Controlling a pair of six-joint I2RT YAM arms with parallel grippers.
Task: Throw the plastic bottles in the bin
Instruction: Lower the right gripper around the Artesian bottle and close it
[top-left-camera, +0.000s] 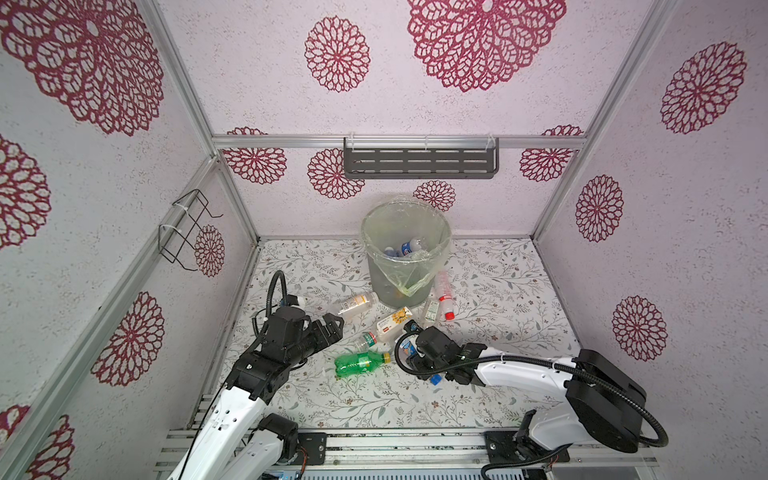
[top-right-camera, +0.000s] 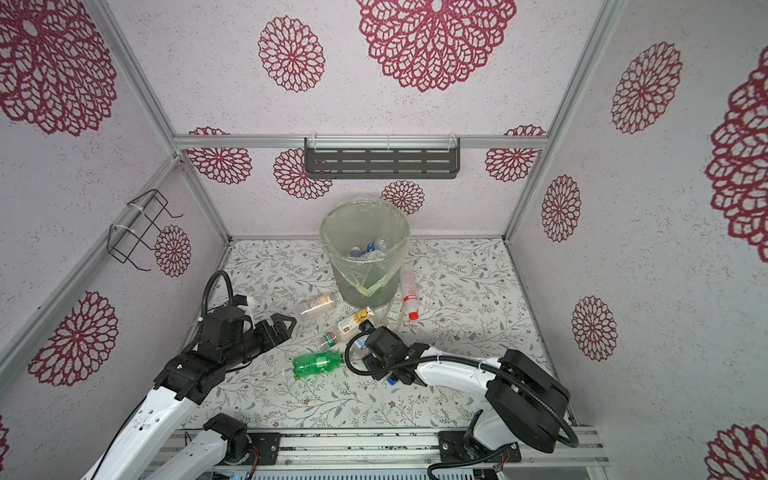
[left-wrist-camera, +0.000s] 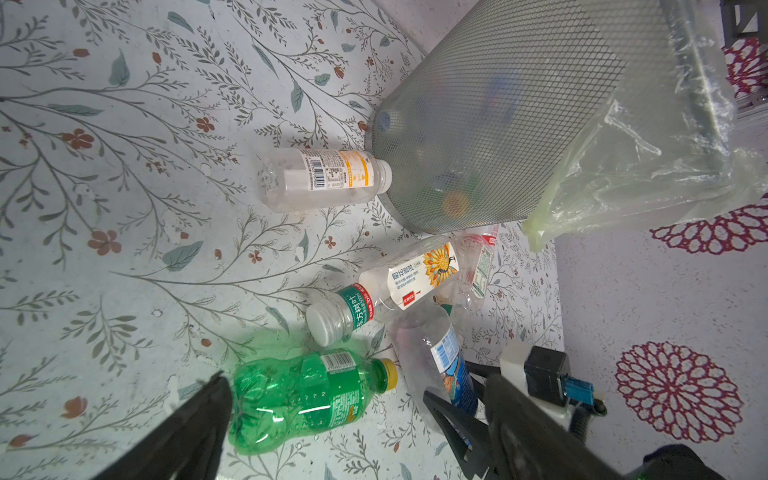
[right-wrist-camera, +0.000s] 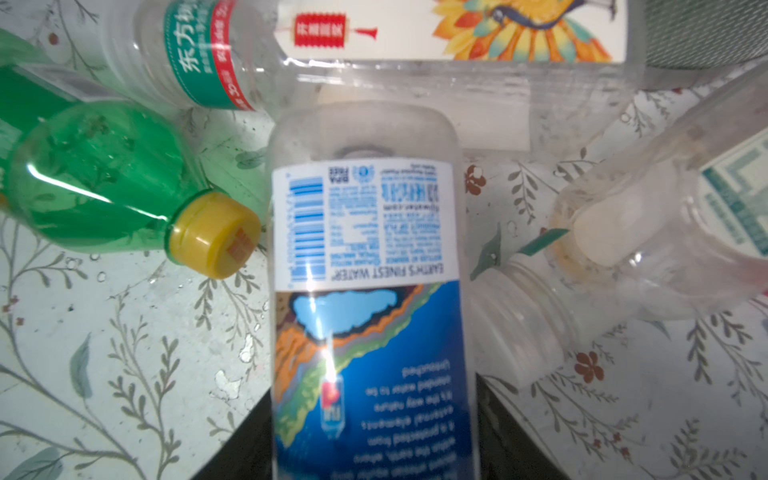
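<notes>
Item in hand: a blue-labelled water bottle (right-wrist-camera: 365, 257) is lying on its side near the middle of the surface (top-left-camera: 498, 291), in a cluster in front of the bin (top-left-camera: 380, 274).
Right hand (right-wrist-camera: 370, 436): its fingers are flanking the bottle's labelled body. Whether they are pressing on it cannot be told. The hand is coming in along the bottle's length, probably because neighbouring bottles are crowding its sides.
Left hand (top-left-camera: 334, 328): its fingers are standing apart and holding nothing. It is hovering toward the left edge, near an orange-labelled bottle (top-left-camera: 353, 304), apparently keeping out of the right arm's way.
Bin: it is standing at the middle of the back edge with its liner draped over the rim, and several bottles (top-left-camera: 409, 248) are lying inside.
Outstanding: a green bottle (top-left-camera: 359, 364), a sunflower-labelled bottle (top-left-camera: 392, 322) and a red-capped bottle (top-left-camera: 444, 293) are lying on the surface.
Risk: the green bottle's yellow cap is nearly touching the target, so lifting may disturb it.
</notes>
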